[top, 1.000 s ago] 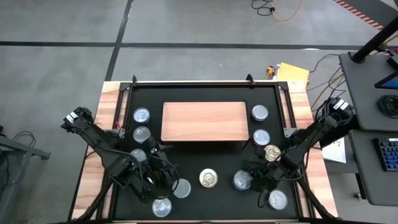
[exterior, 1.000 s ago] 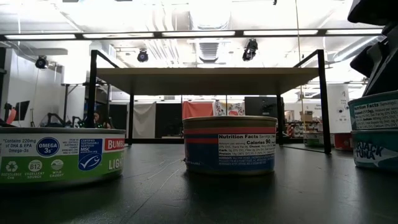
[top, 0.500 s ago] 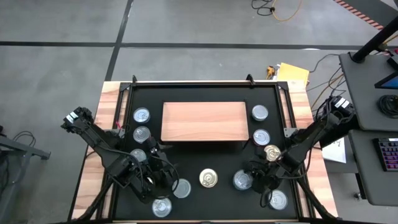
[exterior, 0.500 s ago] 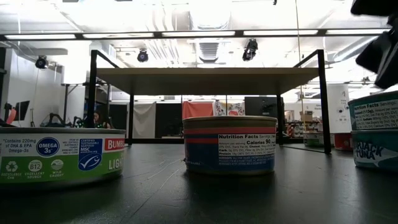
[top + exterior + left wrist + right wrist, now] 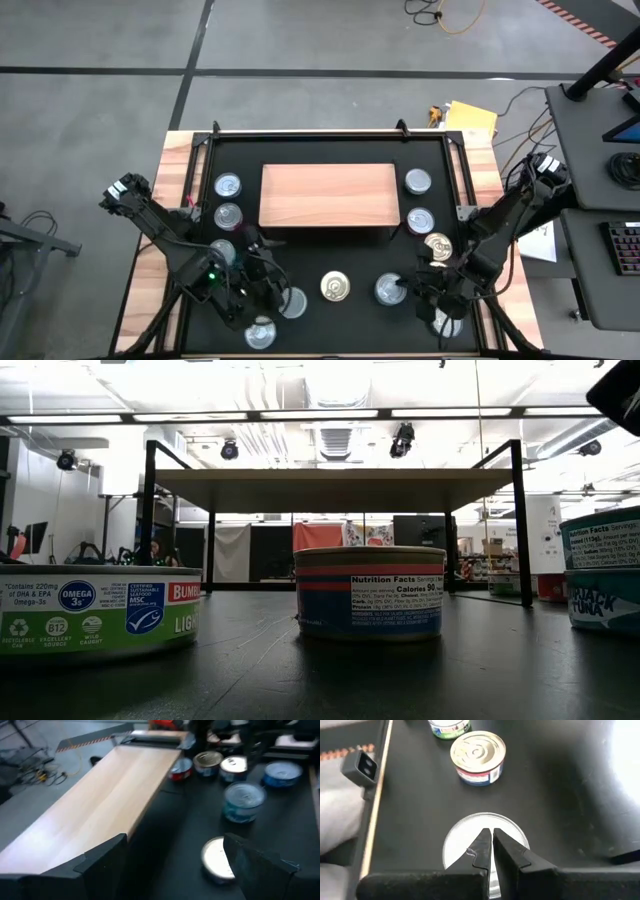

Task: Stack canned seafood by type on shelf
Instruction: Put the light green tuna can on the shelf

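Observation:
The light-wood shelf [image 5: 325, 195] stands empty on dark legs in the middle of the black mat; it also shows in the left wrist view [image 5: 95, 805]. Round tins lie around it: a column on the left [image 5: 228, 200], a column on the right [image 5: 420, 220], and a row in front, including a gold-lidded tin [image 5: 335, 287]. My left gripper [image 5: 268, 285] hangs open near the front left tins, its fingers [image 5: 107, 855] wide apart and holding nothing. My right gripper [image 5: 489, 834] is shut, above a silver-lidded tin [image 5: 462, 837] in the front row.
The mat has a raised black frame [image 5: 455, 170], with wooden table edges outside it. In the low view four tins stand in front of the shelf: a green-labelled one [image 5: 95, 610], a red-and-blue one [image 5: 370, 592] and two stacked teal ones [image 5: 605, 570]. Bare mat lies between the shelf and the front row.
My right gripper has risen, still shut, away from the teal tins. In the low view its arm has climbed almost out of the picture. In the high view it has swung a little toward the table's near edge and now hides part of the front right tin.

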Controlling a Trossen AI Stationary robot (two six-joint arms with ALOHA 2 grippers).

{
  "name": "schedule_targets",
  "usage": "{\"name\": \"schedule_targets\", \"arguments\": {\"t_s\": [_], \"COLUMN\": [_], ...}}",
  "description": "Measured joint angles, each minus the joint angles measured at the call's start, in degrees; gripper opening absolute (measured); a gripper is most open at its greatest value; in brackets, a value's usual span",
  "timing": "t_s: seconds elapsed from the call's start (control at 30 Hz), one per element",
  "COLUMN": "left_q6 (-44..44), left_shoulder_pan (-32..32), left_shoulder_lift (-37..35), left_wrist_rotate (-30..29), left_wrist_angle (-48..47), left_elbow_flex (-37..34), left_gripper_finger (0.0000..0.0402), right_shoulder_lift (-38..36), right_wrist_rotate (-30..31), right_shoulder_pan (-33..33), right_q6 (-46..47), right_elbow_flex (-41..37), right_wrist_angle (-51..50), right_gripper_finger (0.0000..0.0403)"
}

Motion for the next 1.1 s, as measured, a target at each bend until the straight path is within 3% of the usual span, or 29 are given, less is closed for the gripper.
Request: {"name": "schedule_targets", "arguments": {"t_s": [0.17, 0.47, 1.1], "left_q6": [6.2, 5.47, 6.02], "left_shoulder_pan": [0.17, 0.24, 0.85], "left_shoulder_lift": [2.77, 5.52, 12.33], "left_wrist_rotate": [-0.25, -4.03, -3.0], "left_wrist_angle": [9.87, 12.76, 23.22], "left_elbow_flex": [0.0, 0.85, 0.81], "left_gripper_finger": [0.0315, 0.0315, 0.0315], "right_shoulder_lift": [1.09, 1.42, 1.4], "right_wrist_rotate": [0.59, 7.78, 7.75], "right_shoulder_pan": [0.0, -0.05, -0.05], "right_q6": [-3.44, -5.43, -5.66], "right_elbow_flex": [-0.44, -0.6, -0.63], "right_wrist_angle": [0.03, 0.18, 1.32], "right_gripper_finger": [0.0009, 0.0009, 0.0009]}}
